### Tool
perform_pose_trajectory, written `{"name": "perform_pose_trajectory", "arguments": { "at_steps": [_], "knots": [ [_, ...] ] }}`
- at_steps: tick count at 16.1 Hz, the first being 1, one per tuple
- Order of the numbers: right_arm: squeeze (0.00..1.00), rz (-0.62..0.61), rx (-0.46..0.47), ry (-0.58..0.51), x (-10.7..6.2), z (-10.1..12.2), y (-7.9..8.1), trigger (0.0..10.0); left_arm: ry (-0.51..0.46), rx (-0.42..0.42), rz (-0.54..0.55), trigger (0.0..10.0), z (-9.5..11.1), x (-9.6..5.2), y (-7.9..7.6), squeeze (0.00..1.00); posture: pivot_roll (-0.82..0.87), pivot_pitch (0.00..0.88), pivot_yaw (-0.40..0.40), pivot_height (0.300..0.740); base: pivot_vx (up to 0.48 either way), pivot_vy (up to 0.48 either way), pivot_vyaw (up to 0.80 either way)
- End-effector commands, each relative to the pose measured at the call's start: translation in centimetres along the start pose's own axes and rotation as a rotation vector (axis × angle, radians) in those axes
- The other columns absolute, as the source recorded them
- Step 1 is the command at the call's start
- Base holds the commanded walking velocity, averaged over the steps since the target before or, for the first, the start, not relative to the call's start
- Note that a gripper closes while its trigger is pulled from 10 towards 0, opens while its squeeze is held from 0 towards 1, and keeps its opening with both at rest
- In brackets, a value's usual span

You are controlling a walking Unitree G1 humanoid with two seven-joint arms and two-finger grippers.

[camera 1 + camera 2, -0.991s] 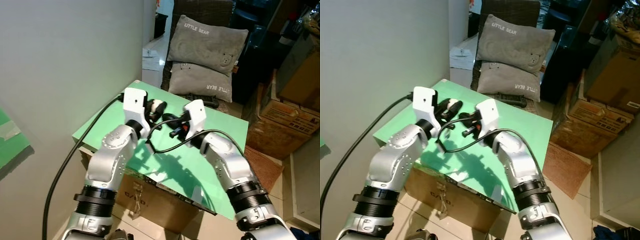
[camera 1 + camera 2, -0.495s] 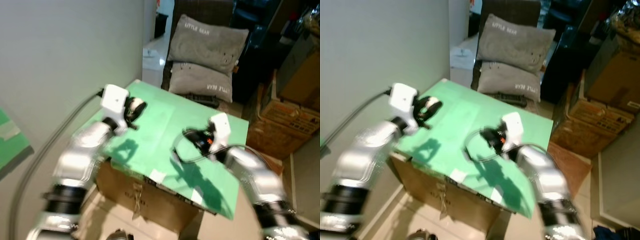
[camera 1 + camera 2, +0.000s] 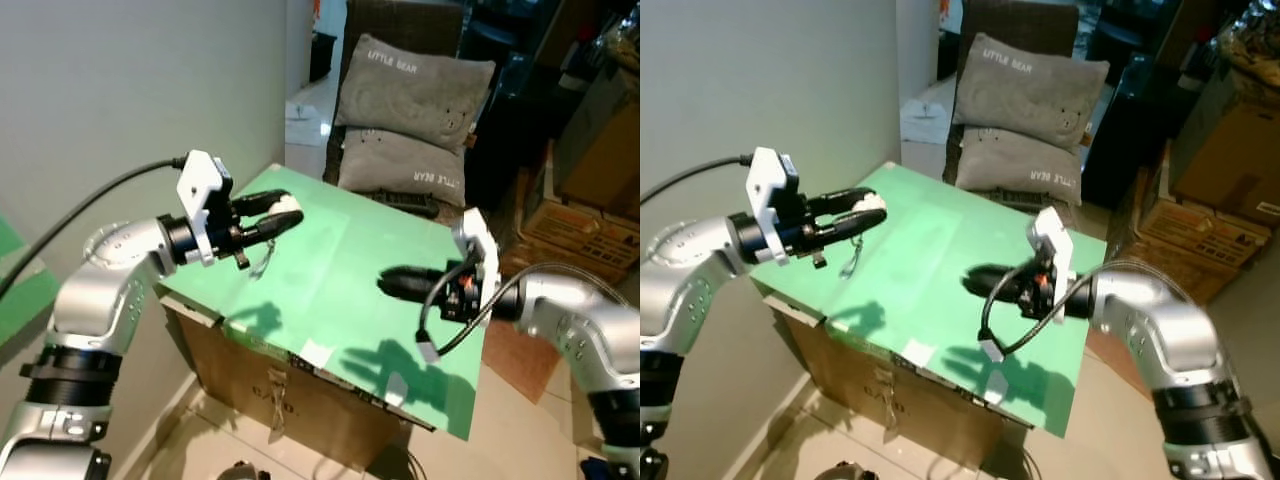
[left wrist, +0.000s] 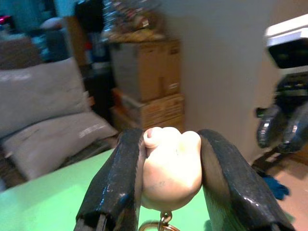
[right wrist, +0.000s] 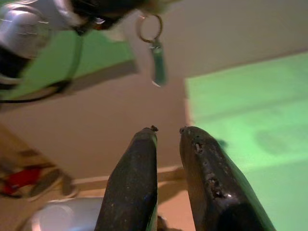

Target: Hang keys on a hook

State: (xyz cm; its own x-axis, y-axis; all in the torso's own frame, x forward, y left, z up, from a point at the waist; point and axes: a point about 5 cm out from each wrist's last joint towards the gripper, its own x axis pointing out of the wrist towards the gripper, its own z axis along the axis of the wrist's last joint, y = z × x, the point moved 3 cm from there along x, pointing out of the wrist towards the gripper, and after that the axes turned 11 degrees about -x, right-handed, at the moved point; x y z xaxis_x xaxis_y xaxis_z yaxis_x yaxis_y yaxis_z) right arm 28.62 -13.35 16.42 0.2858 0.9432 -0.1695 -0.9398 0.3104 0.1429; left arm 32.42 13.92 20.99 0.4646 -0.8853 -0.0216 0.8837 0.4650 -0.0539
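Note:
My left gripper (image 3: 272,214) is shut on a pale, rounded keychain charm (image 4: 171,166) and holds it above the left part of the green tabletop (image 3: 340,250). A metal ring and a small key (image 3: 261,262) dangle under the charm; the key (image 5: 158,67) hangs in the air in the right wrist view. My right gripper (image 3: 392,283) hovers over the right part of the table and points left toward the keys. Its black fingers (image 5: 137,178) are close together and hold nothing.
The green top lies on a cardboard box (image 3: 300,400). A pale wall (image 3: 130,90) stands close on the left. Two grey pillows (image 3: 420,110) rest on a chair behind the table. Cardboard boxes (image 3: 580,230) are stacked at the right. Cables trail from both arms.
The two grippers were close together over the table's middle. They have drawn apart: the left swung left and up with the keychain, the right pulled back to the right.

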Motion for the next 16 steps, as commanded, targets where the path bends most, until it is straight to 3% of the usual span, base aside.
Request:
{"name": "perform_pose_trajectory", "arguments": {
  "at_steps": [1, 5, 6, 13, 16],
  "knots": [
    [0.00, 0.027, -0.005, -0.003, -0.5, 0.8, 0.3, 10.0, 0.001, 0.024, -0.073, 0.0, 1.0, 0.2, -0.7, 0.00, 0.02, 0.000, -0.024, 0.740, 0.000, 0.000, 0.00],
    [0.00, 0.067, -0.025, 0.001, -1.5, 3.4, 0.0, 10.0, 0.041, 0.078, -0.222, 0.0, 2.0, -0.4, -2.6, 0.00, 0.02, 0.000, -0.027, 0.740, 0.000, 0.000, 0.00],
    [1.00, 0.062, -0.024, -0.007, -1.6, 3.8, -0.3, 10.0, 0.042, 0.070, -0.264, 0.0, 1.9, -0.3, -3.6, 0.00, 0.02, 0.000, -0.028, 0.740, 0.000, 0.000, 0.00],
    [1.00, 0.119, 0.014, -0.019, -0.4, 3.7, -0.4, 10.0, -0.005, 0.029, -0.389, 0.0, 2.5, 0.0, -6.8, 0.00, 0.04, 0.000, -0.037, 0.740, 0.000, 0.000, 0.00],
    [1.00, 0.171, 0.023, -0.034, 0.6, 3.8, 0.1, 10.0, -0.069, 0.011, -0.464, 0.0, 3.9, 0.1, -8.5, 0.00, 0.05, 0.000, -0.037, 0.740, 0.000, 0.000, 0.00]
  ]
}}
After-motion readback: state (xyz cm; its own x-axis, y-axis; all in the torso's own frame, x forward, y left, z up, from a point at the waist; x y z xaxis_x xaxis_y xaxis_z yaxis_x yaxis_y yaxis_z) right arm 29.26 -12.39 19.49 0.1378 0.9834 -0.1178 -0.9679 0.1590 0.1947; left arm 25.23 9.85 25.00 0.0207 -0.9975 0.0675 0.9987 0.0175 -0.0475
